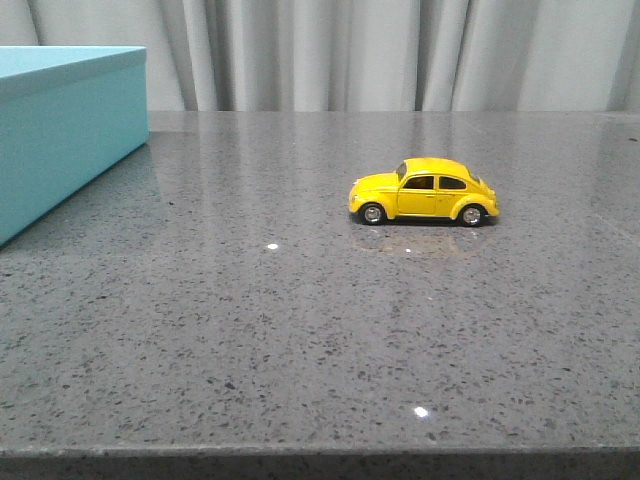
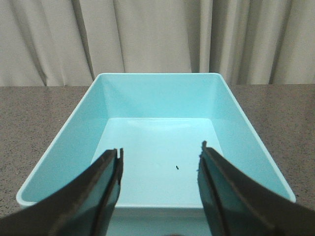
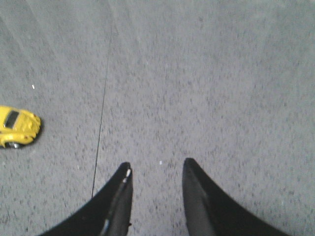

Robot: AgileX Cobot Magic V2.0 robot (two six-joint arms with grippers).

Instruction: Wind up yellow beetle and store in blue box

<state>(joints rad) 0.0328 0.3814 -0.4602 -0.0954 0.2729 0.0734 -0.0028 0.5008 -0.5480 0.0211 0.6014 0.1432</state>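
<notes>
Though tiny, glossy rounded yellow beetle (image 1: 424, 191).

Left gripper (image 2: 160, 160): jaws spread wide, nothing between them.
Right gripper (image 3: 156, 169): jaws parted, holding nothing.

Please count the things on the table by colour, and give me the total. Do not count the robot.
Yellow: 1, the toy car
Blue: 1, the open box, with nothing in it but a tiny dark speck
Total: 2
</notes>
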